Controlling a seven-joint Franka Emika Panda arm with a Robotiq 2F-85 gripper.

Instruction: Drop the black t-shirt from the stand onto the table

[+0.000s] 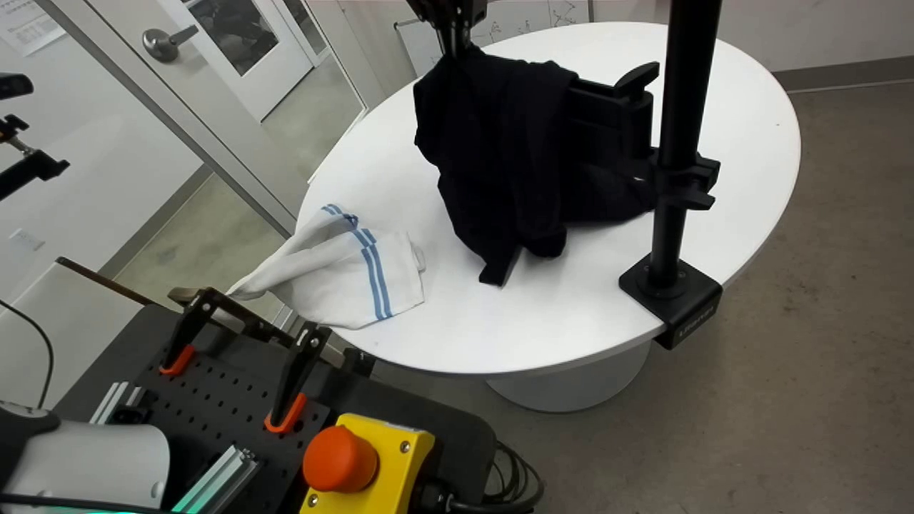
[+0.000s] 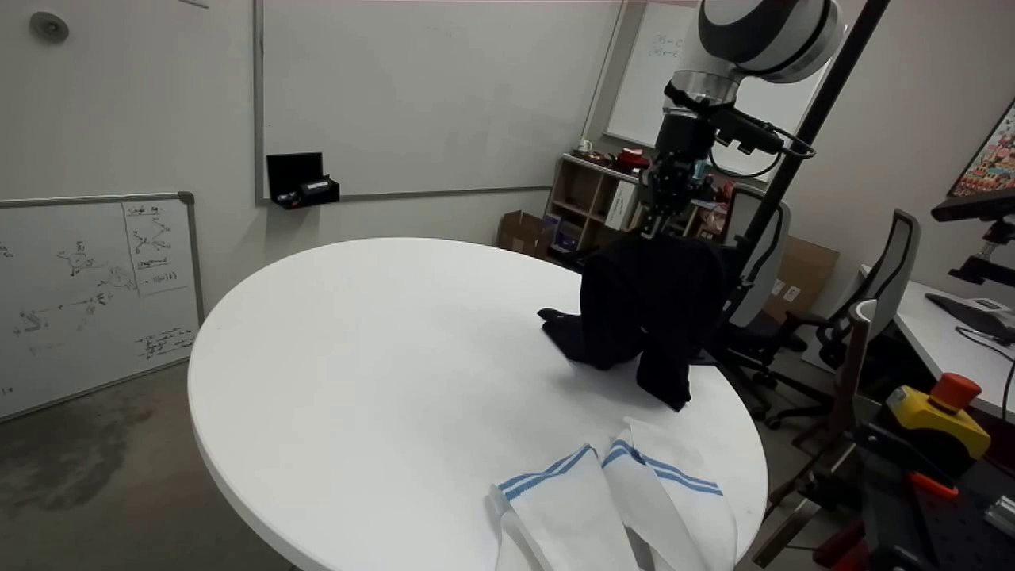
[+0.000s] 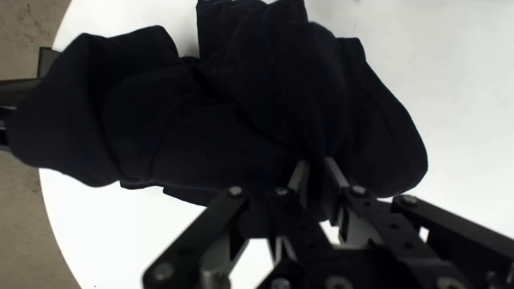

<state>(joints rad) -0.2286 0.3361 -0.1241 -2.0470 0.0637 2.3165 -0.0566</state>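
Note:
The black t-shirt hangs wrinkled over the horizontal arm of the stand. Its lower folds hang down to or just above the white table; contact is hard to tell. The shirt also shows in an exterior view and fills much of the wrist view. My gripper points down with its fingers close together, pinching a fold of the shirt near its top. The gripper shows above the shirt in both exterior views. The shirt hides most of the stand's arm.
A white cloth with blue stripes lies at the table edge beside the shirt. The stand's base sits on the table rim. A yellow box with a red button and black clamps are on the nearby robot mount.

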